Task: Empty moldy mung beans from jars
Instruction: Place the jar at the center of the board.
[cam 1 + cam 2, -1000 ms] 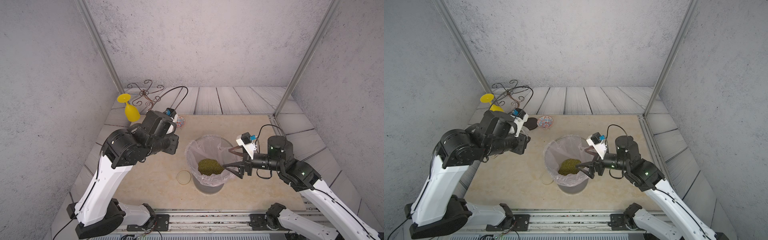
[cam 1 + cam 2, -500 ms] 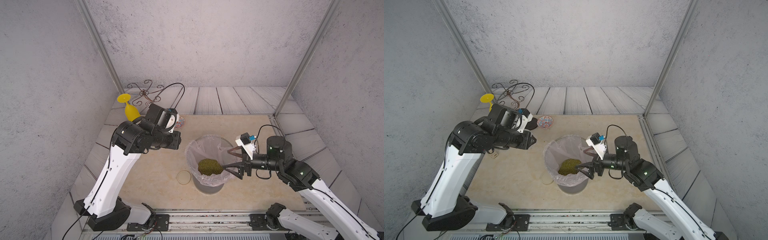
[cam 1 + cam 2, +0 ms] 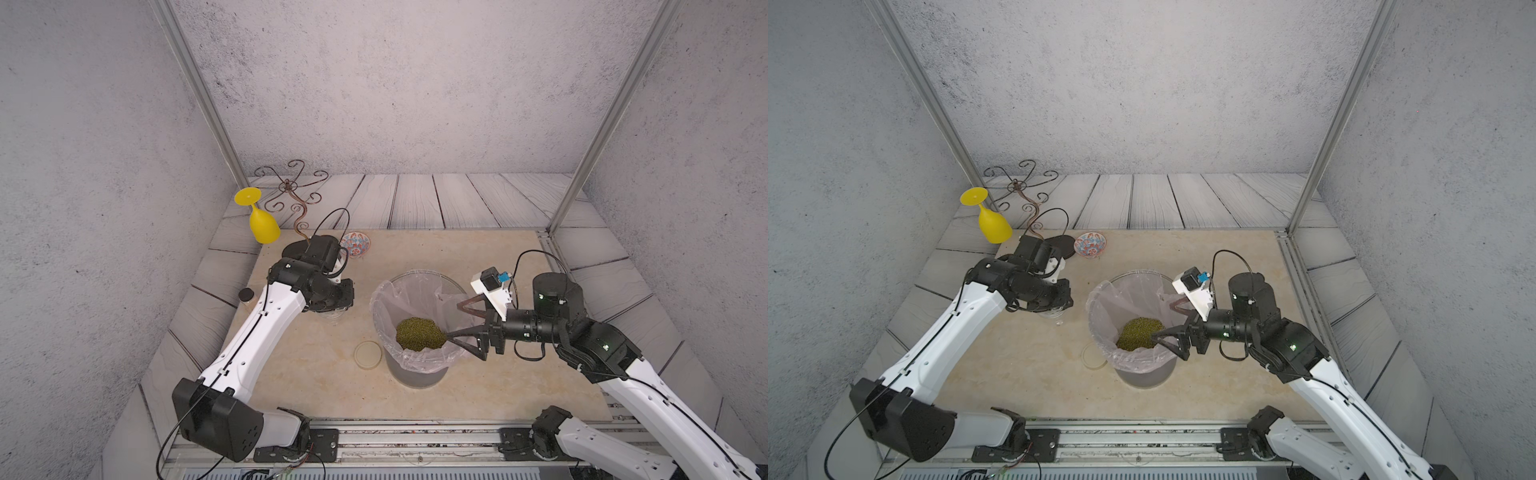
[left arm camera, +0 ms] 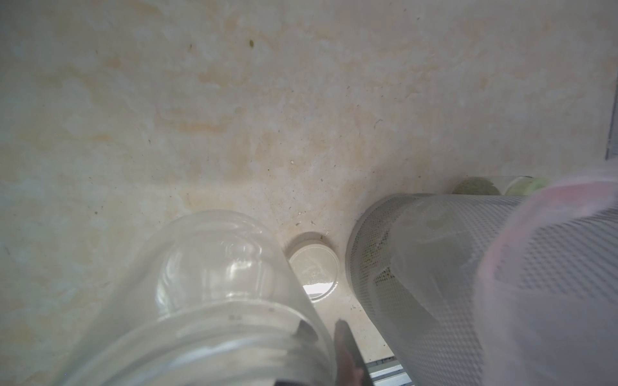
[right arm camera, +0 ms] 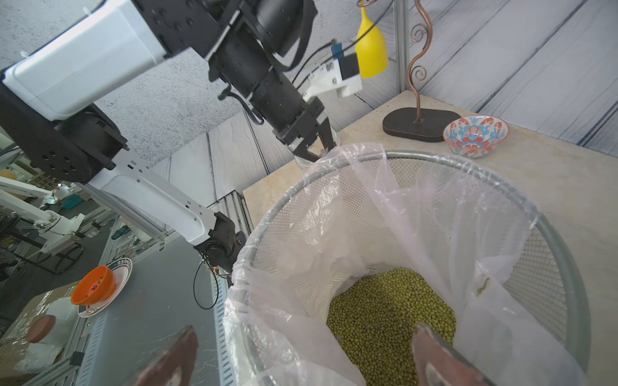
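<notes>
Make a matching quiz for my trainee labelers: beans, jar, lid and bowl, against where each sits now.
Things:
1. beans
2. jar
3. lid
4. bowl

Places:
A. empty, gripped by the left gripper
B. lying flat beside the bin
C. piled inside the bin's liner
D. at the back, next to the stand

Pairs: 1-C, 2-A, 3-B, 4-D

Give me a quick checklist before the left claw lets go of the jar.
1. Jar in left claw emptied: ok, glass looks clear.
2. Jar base resting on table: cannot tell.
3. Mung beans inside the lined bin: ok.
4. Right claw open, straddling the bin rim: ok.
5. Beige lid beside bin, clear of jar: ok.
6. Second jar emptied: cannot tell, blurred behind bin.
</notes>
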`<state>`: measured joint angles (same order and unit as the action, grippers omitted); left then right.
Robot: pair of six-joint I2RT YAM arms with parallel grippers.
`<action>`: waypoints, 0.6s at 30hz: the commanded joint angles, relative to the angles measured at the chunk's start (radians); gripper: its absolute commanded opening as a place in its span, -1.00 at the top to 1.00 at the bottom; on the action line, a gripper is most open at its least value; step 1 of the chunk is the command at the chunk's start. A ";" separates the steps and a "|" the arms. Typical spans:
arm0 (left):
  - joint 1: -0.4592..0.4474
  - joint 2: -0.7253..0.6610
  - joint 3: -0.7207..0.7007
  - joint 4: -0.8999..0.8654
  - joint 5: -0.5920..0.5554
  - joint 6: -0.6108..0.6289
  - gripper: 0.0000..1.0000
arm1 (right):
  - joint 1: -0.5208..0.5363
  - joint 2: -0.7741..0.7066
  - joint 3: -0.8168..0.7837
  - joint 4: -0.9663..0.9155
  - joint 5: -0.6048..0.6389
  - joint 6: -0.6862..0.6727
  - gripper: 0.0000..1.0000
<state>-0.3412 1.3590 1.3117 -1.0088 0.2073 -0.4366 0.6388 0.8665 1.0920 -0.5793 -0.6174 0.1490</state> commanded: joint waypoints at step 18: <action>0.198 0.158 -0.340 0.537 0.185 -0.081 1.00 | 0.002 -0.002 0.080 -0.293 0.278 0.016 -0.97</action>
<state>-0.1528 1.5135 0.9848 -0.5179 0.3626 -0.5240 0.6388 0.8562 1.1664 -0.8223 -0.3813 0.1516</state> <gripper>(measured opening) 0.139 0.988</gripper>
